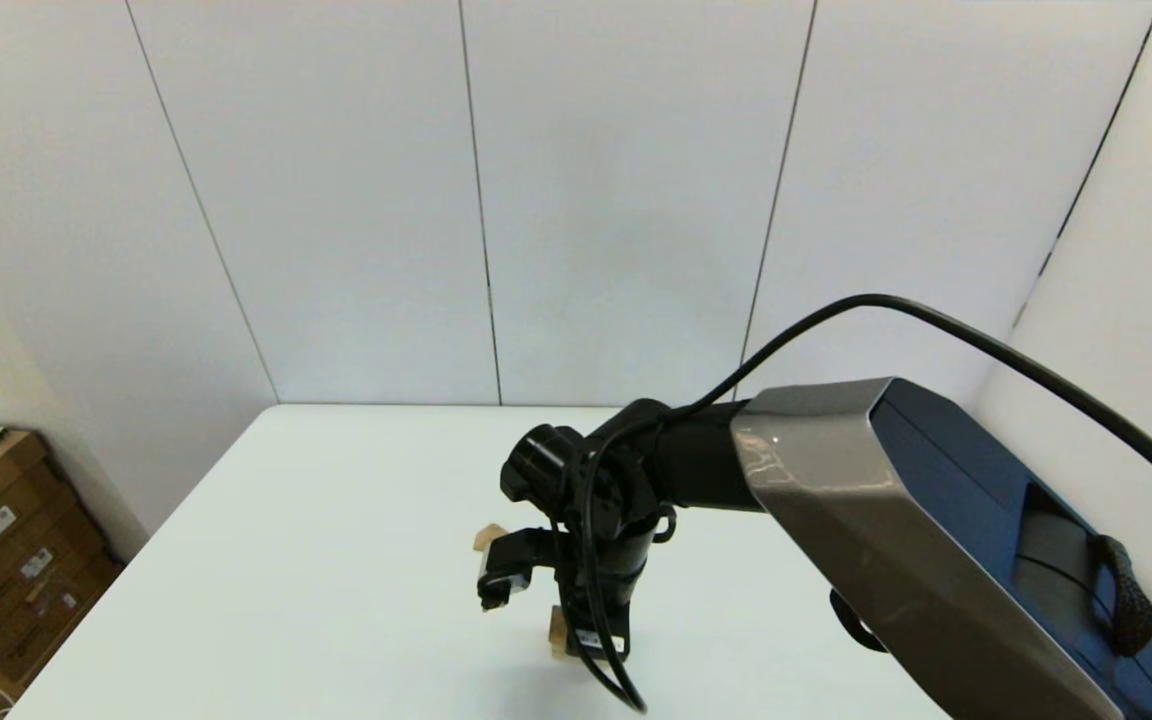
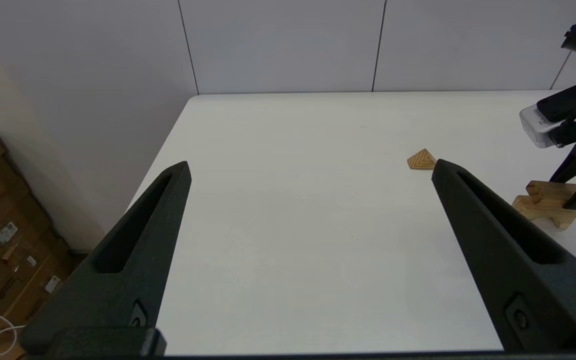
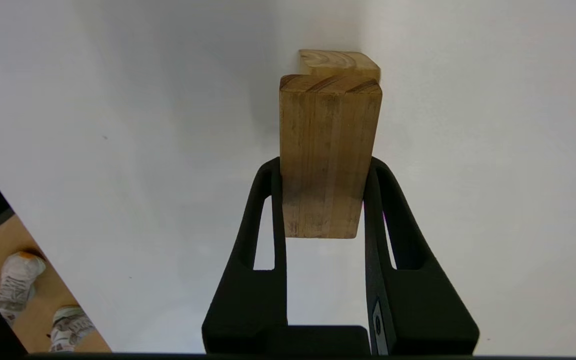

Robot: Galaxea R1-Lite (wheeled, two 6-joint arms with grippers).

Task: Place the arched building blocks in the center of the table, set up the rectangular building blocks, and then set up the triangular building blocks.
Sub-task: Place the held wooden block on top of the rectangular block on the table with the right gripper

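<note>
My right gripper (image 3: 324,165) is shut on the rectangular block (image 3: 329,160), a thin wooden slab held by its long sides. The slab lies over the arched block (image 3: 340,61), whose solid end peeks out beyond the slab's far end. In the left wrist view the slab (image 2: 550,190) sits a little offset on the arched block (image 2: 543,212), near the middle of the table (image 2: 293,225). Whether the two touch I cannot tell. The small triangular block (image 2: 421,160) lies on the table farther back, also seen as triangular block (image 1: 488,537). My left gripper (image 2: 313,162) hangs open over the table's left part, holding nothing.
In the head view my right arm (image 1: 836,500) reaches across the table (image 1: 336,560) and hides most of the stacked blocks. Cardboard boxes (image 1: 6,560) stand on the floor past the table's left edge. White wall panels close off the back.
</note>
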